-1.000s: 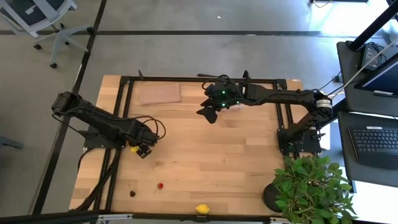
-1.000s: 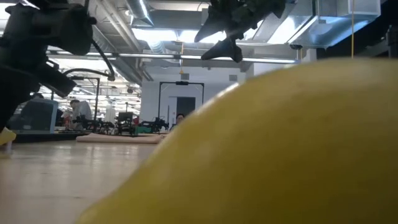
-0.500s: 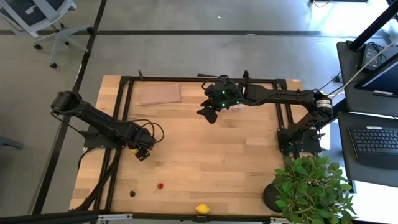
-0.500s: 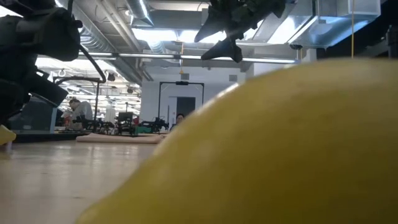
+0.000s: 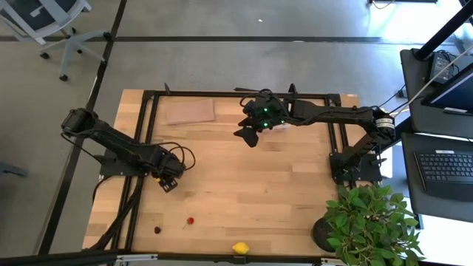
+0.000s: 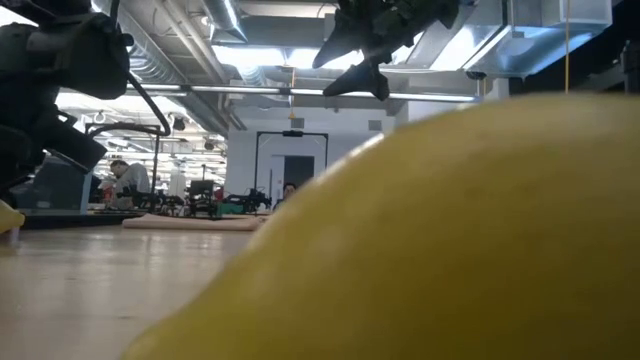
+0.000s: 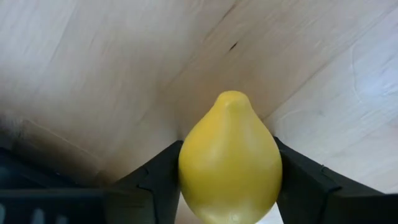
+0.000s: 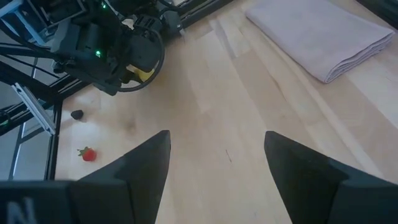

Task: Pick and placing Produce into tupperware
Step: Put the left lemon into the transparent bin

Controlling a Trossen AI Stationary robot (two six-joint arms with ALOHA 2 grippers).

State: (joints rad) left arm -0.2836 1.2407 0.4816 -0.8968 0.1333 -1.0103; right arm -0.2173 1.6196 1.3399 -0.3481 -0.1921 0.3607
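A yellow lemon [image 7: 230,158] lies on the wooden table at the left. My left gripper [image 5: 166,179] stands over it, pointing down and shut on it. It shows at the low view's left edge as a yellow bit [image 6: 8,218]. A second lemon [image 5: 240,248] rests at the near edge and fills the low view [image 6: 450,240]. A red strawberry [image 5: 190,219] and a dark berry [image 5: 157,230] lie near the front left. My right gripper [image 5: 247,137] hangs open, high above the table's far middle. I cannot make out the tupperware. My left gripper pinches the lemon's two broad sides [image 7: 186,171] between its two fingers [image 7: 155,186], which come from above, pointing down. The fingers lie across the lemon, whose pointed end [image 7: 232,98] sticks out beyond them. The lemon lies on the table.
A flat brown sheet [image 5: 190,112] lies at the far left, a folded cloth in the right wrist view [image 8: 323,37]. A black frame [image 5: 148,133] runs along the table's left and far edges. A potted plant [image 5: 369,222] stands at the near right corner. Bare wood fills the middle.
My left gripper has sunk toward the table and shifted slightly toward the left edge, coming down over the lemon. The lemon showed beside the gripper in the high view a second ago and is now covered by it. My right arm has kept still.
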